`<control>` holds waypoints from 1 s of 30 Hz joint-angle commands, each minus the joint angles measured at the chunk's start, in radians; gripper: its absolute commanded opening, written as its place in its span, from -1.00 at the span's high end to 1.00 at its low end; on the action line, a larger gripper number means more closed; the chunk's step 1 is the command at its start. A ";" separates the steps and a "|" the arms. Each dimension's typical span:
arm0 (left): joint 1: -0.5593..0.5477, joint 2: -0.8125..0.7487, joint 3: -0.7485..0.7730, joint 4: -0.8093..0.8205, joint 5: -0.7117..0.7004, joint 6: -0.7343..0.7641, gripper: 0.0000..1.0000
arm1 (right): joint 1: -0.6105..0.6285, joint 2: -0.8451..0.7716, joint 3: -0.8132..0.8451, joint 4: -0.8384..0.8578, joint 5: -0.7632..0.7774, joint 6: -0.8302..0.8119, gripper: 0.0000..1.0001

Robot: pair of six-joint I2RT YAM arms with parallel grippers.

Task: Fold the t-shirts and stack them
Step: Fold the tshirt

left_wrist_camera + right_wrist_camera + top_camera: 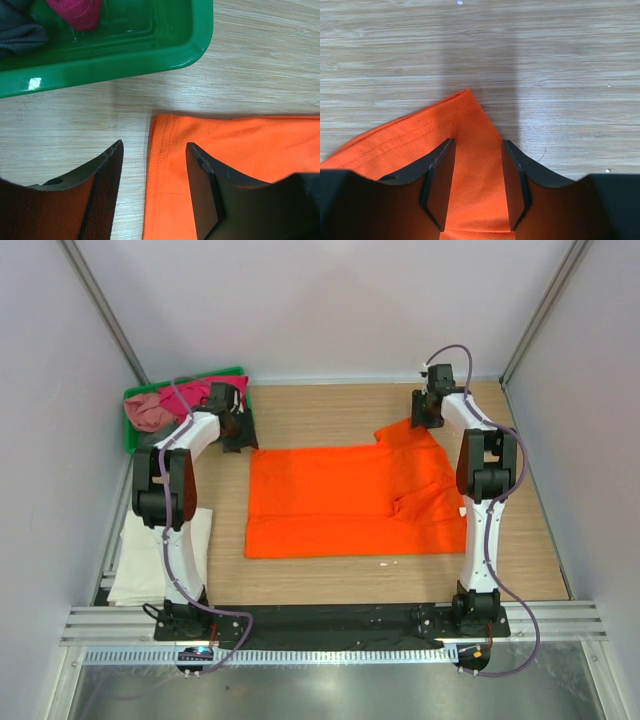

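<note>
The left gripper (154, 146) stands half open, its jaws straddling the hemmed far-left corner of the orange shirt (340, 500). One finger (107, 195) is over bare table (330, 410) just outside the hem and the other is over the cloth. The cloth between them lies flat and unpinched, so this hand holds nothing.

The right gripper (478, 142) is about as wide, with both jaws set over the pointed far-right corner of the same shirt. That corner also lies flat on the wood between the jaws, with no sign of a pinch. Whether the fingertips touch the cloth cannot be told from either wrist view.

The orange shirt is spread across the middle of the table as a rough rectangle, with a crease showing toward its right side. The step in hand looks like a fold of this shirt, taken from its two far corners.

The next move probably calls for both hands to close on their corners together, each catching the hem and not only the top layer. They would then need to lift evenly and bring the far edge toward the near one without dragging the shirt askew.

Just beyond the left gripper sits the green tray (125, 65), holding a magenta shirt (200, 392) and a pink shirt (150, 412). A white shirt (135, 560) lies folded by the left arm's base, well apart from the orange one.
</note>
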 commanded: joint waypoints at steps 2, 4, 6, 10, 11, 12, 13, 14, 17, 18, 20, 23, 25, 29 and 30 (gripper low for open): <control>0.009 -0.001 0.016 0.024 -0.011 0.003 -0.08 | 0.013 -0.060 0.012 -0.027 0.087 -0.036 -0.02; 0.008 -0.001 0.014 0.023 -0.008 0.001 -0.08 | 0.018 -0.064 0.028 -0.033 0.114 -0.045 -0.07; 0.009 -0.004 0.010 0.024 -0.002 -0.001 -0.08 | 0.016 -0.066 0.043 -0.044 0.120 -0.045 -0.10; 0.009 -0.007 -0.004 0.026 0.008 -0.007 -0.08 | 0.020 -0.074 0.035 -0.048 0.143 -0.079 -0.15; 0.009 -0.007 -0.010 0.027 0.011 -0.007 -0.08 | 0.018 -0.072 0.028 -0.047 0.150 -0.083 -0.17; 0.009 -0.010 -0.013 0.029 0.012 -0.007 -0.08 | 0.018 -0.072 0.023 -0.048 0.158 -0.091 -0.17; 0.008 -0.012 -0.021 0.029 0.014 -0.007 -0.07 | 0.016 -0.069 0.020 -0.047 0.161 -0.094 -0.19; 0.008 -0.012 -0.023 0.030 0.014 -0.005 -0.08 | 0.016 -0.064 0.020 -0.045 0.146 -0.094 -0.19; 0.011 -0.013 -0.027 0.029 0.012 0.002 -0.08 | 0.016 -0.037 0.028 -0.054 0.100 -0.081 -0.18; 0.012 -0.013 -0.030 0.027 0.011 0.004 -0.08 | 0.018 -0.029 0.032 -0.071 0.094 -0.073 -0.17; 0.017 -0.013 -0.030 0.026 0.014 0.007 -0.08 | 0.016 -0.005 0.045 -0.088 0.075 -0.053 -0.15; 0.028 -0.015 -0.030 0.021 0.018 0.016 -0.08 | 0.018 0.002 0.017 -0.091 0.029 -0.032 -0.08; 0.040 -0.017 -0.033 0.021 0.023 0.018 -0.08 | 0.015 0.006 0.000 -0.079 -0.014 -0.027 -0.02; 0.057 -0.017 -0.035 0.018 0.041 0.019 -0.08 | 0.015 0.035 0.022 -0.076 -0.050 -0.022 0.10; 0.057 -0.017 -0.035 0.017 0.041 0.019 -0.08 | 0.015 0.049 0.031 -0.079 -0.055 -0.021 0.19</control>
